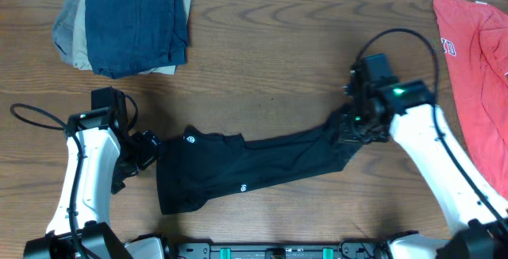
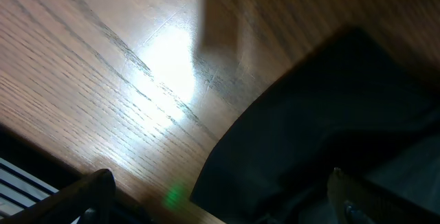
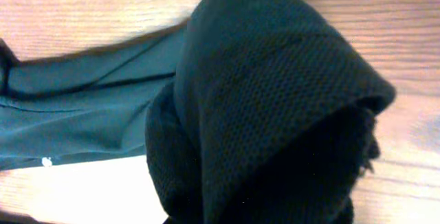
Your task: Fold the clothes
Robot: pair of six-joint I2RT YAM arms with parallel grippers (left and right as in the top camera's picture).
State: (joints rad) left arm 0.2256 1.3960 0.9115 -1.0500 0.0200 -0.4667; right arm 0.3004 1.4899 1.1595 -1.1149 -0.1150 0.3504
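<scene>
The wooden table fills the whole view. The black T-shirt lies across the near middle of it as a long crumpled band, wide at its left end and narrowing toward its right. Well off to the right of the shirt there's a red T-shirt at the table's edge. Up beyond the shirt's left end sits a stack of folded garments, dark blue on top. My left arm comes up from the near side just left of the shirt, bent, with the wrist turned in toward the shirt's left edge. My left gripper is spread wide right beside that edge, with no cloth between the fingertips as far as I can see. My right arm slants in from the near right. My right gripper is pinched on the shirt's right end, with the fabric bunched and pulled up around it. The wrist view there is just a hood of black cloth, fingers hidden. Two little white logo marks show on the shirt's wide left part.
</scene>
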